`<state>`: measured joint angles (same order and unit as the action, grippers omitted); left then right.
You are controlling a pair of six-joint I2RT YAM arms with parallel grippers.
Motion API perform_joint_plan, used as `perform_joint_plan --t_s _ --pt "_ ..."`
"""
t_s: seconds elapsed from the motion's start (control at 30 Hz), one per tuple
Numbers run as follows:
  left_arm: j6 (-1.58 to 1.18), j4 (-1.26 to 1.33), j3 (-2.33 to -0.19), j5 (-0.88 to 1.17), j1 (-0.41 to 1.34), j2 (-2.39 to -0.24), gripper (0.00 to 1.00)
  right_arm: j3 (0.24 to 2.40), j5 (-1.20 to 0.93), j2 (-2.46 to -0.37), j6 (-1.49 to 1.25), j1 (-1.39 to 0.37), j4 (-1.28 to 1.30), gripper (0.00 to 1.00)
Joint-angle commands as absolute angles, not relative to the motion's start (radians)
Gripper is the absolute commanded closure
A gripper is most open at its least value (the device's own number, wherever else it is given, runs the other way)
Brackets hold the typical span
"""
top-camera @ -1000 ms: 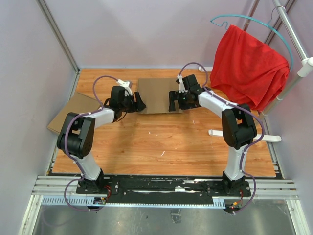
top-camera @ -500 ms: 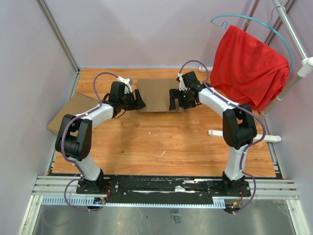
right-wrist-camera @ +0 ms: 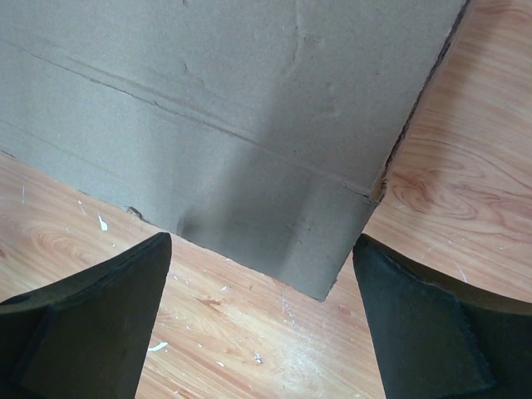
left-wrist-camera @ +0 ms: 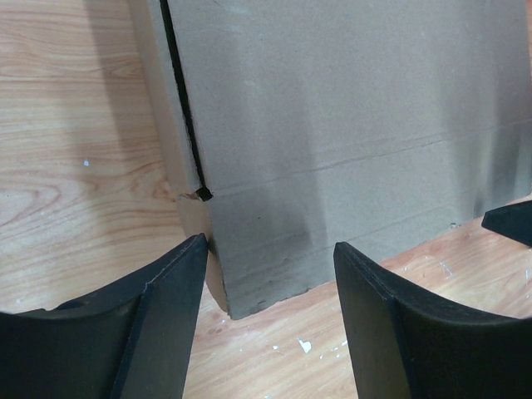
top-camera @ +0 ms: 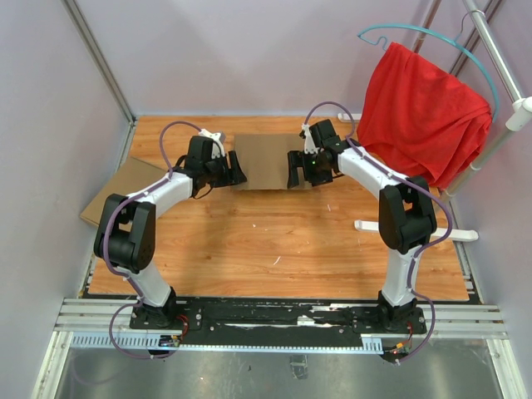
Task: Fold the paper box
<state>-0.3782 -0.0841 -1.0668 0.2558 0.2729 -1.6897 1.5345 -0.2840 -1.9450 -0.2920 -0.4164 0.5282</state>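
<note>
At the far left of the table [top-camera: 274, 241], hard by the wall: a second cardboard piece [top-camera: 116, 195], lying flat and partly off the wood, well apart from both arms, seemingly parked out of the work.

Further right, the left gripper [top-camera: 236, 173], spread, pinching nothing. Hovers low at the near-left corner of the paper box [top-camera: 266, 162], one finger just beside the corner flap, the other in front of the front face. Judged a stance for squaring that corner or pressing it home.

In the middle, toward the back of the table, the box itself. Lies flat with lid down, a crease along the front face and a dark slit down the left edge at the join of lid and side. Looks folded, or nearly so.

Right of it, the right gripper [top-camera: 302, 174], likewise spread wide and holding nothing. Mirrors the other at the near-right corner, presumably to steady both ends together.

At the far right, a red cloth [top-camera: 424, 112] on a hanger [top-camera: 416, 32], apart from the job.
</note>
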Motion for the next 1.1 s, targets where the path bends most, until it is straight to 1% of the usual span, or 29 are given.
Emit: perform_joint_plan --t_s 0.0,0.3,1.07 --pt "-0.378 -0.092 -1.09 0.275 0.284 -1.673 0.33 1.573 -0.328 -1.917 -0.311 -0.424 0.551 0.09" --pt "-0.39 -0.07 -1.081 0.305 0.284 -1.684 0.34 1.575 -0.35 -1.911 -0.32 -0.417 0.552 0.1" --pt "-0.393 -0.012 -1.049 0.308 0.283 -1.746 0.36 1.512 -0.276 -1.975 -0.297 -0.409 0.48 0.11"
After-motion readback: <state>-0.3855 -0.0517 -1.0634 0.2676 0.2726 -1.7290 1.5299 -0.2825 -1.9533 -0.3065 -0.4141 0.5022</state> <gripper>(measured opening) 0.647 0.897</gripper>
